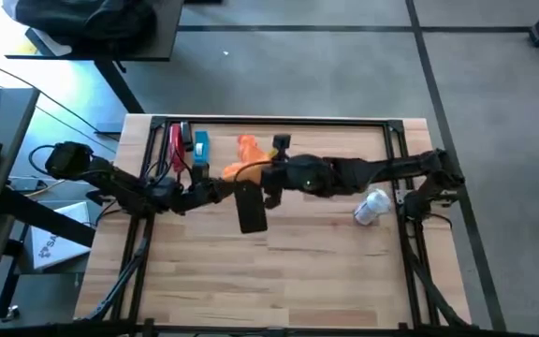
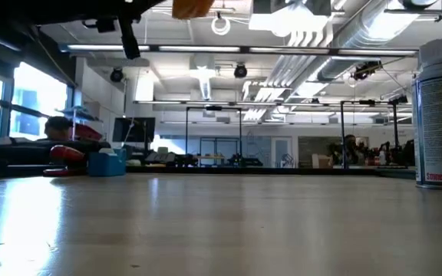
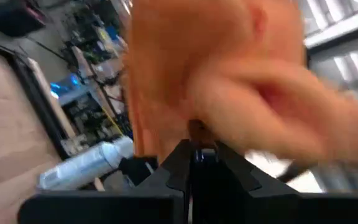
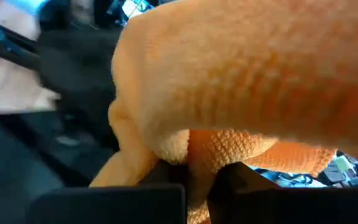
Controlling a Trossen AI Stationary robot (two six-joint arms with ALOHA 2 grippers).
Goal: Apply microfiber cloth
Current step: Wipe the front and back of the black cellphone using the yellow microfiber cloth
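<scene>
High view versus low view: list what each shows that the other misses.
Only the high view shows the black phone held up between both arms and the right end effector shut on the microfiber cloth. Only the low view shows the room behind. Both show the spray bottle, the red-handled tool and the cloth.

Worktop [image 1: 279, 271]: phone [image 1: 252, 208] near centre; microfiber cloth [image 1: 242, 169] just behind it. Spray bottle [image 1: 371, 208] standing toward right edge. Tools [image 1: 187, 147] at back left.
</scene>
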